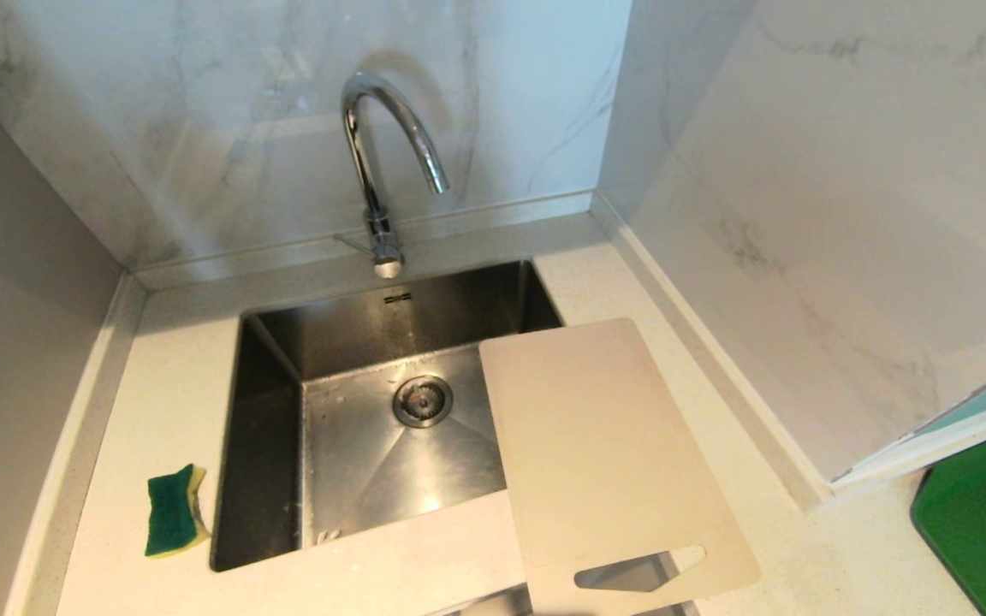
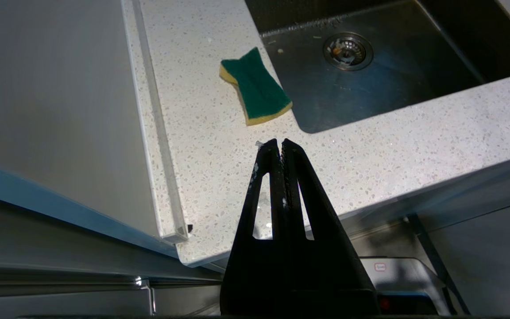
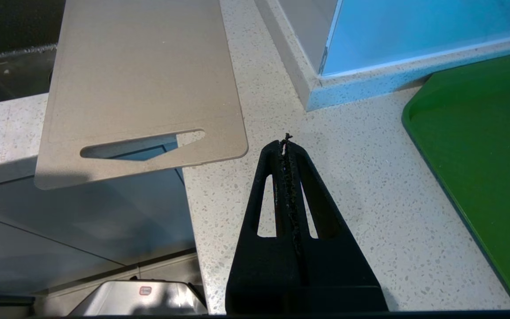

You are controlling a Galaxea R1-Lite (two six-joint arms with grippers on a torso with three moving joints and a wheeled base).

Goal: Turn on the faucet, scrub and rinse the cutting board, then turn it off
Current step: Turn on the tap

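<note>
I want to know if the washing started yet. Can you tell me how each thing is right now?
faucet: off, no water running.
cutting board: dry-looking, lying across the sink's right edge, handle end past the counter front.
sponge: untouched, on the counter left of the sink.
sink: empty, drain uncovered.
left gripper: shut, holding nothing.
right gripper: shut, holding nothing.

Even, fairly bright light fills the head view, with a soft sheen on the marble wall (image 1: pixel 228 128) and pale glare on the sink (image 1: pixel 407 479) floor near its front edge; the faucet (image 1: pixel 377 162) throws a faint shadow on the wall behind it. Lines bow slightly toward that view's edges. Both wrist views are dimmer with a bluish cast, a shadow falling across the counter's front edge and the cutting board's corner, and the dark close fingers (image 2: pixel 272 177) lack detail.
</note>
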